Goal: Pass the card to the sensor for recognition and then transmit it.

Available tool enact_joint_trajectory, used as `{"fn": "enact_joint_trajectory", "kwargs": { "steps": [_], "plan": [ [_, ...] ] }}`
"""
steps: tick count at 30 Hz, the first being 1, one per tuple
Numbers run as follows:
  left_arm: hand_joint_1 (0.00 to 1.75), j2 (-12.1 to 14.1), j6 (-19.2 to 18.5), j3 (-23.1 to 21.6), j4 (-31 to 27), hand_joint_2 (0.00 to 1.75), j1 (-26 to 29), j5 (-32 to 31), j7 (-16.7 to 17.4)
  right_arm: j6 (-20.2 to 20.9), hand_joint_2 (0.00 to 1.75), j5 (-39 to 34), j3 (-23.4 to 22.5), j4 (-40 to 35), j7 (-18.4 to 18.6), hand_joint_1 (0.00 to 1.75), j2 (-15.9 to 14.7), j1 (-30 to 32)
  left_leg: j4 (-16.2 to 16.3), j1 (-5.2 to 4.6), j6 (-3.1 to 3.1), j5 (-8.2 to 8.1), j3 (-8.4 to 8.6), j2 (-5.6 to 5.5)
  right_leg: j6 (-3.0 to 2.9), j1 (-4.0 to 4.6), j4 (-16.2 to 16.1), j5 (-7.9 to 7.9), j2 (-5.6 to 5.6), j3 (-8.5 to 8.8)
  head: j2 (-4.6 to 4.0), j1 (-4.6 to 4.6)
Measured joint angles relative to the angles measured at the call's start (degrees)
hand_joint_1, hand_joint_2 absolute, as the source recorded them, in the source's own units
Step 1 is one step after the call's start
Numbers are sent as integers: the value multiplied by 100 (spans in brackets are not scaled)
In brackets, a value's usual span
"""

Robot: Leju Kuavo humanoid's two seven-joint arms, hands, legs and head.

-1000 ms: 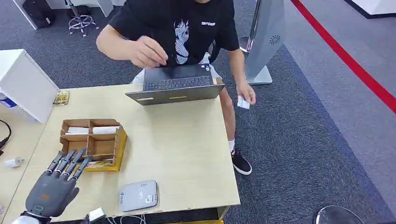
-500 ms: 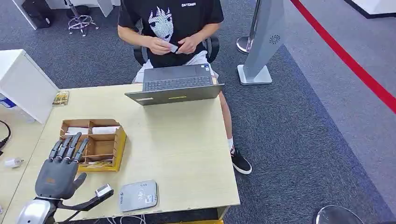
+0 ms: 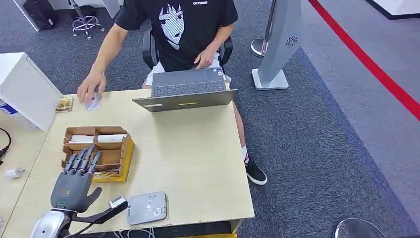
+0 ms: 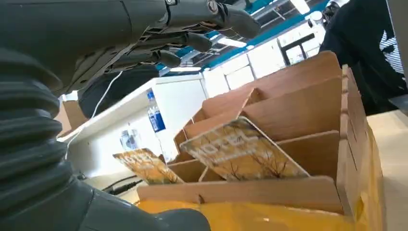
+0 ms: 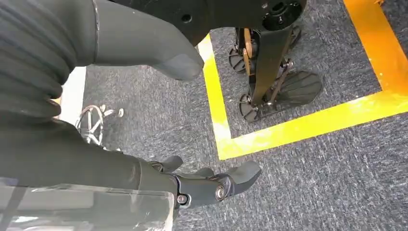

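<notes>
A wooden card box point(image 3: 127, 147) stands on the left of the table, with patterned cards point(image 3: 105, 174) in its near compartment. In the left wrist view a "HOTEL" card point(image 4: 243, 155) leans there beside another card point(image 4: 146, 166). My left hand point(image 3: 74, 184) hovers at the box's near edge, fingers point(image 4: 183, 29) stretched out over it and holding nothing. The grey sensor pad point(image 3: 147, 208) lies near the table's front edge, just right of that hand. My right hand point(image 5: 207, 185) hangs over the carpet floor, empty, thumb well apart from the fingers.
A seated person reaches a hand point(image 3: 89, 88) onto the far left of the table, over a card point(image 3: 93, 103); another card point(image 3: 64, 104) lies beside it. An open laptop point(image 3: 185, 94) sits at the far edge. A white box point(image 3: 25, 89) stands at the left.
My left hand has moved forward and right, closer to the box and the sensor. The person, who held a card at the chest, now reaches it out to the table's far left.
</notes>
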Motion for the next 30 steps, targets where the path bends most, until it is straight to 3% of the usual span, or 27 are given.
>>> {"fn": "enact_joint_trajectory", "kwargs": {
  "steps": [12,13,14,15,30],
  "plan": [
    [0,-44,17,0,142,175,3,-9,-7,39,175,46,-4,0,2,0,0,-1,0,0,0,0,0,0,0,0,0,0,0,0,0,0],
    [19,-44,17,0,149,175,5,-9,-7,48,175,48,-4,0,2,0,0,0,0,0,0,0,0,0,0,0,0,0,0,0,0,0],
    [19,-44,20,0,149,175,7,-9,-7,63,175,48,-4,0,2,0,0,1,0,0,0,0,0,0,0,0,0,0,0,0,0,0],
    [175,-41,20,0,149,175,8,-5,-7,61,175,48,-4,0,2,0,0,0,0,0,0,0,0,0,0,0,0,0,0,0,0,0],
    [175,-26,-2,0,149,175,49,120,-57,77,175,55,-28,0,13,0,-2,2,0,0,0,0,0,1,0,0,0,0,1,0,0,-2]
  ]
}}
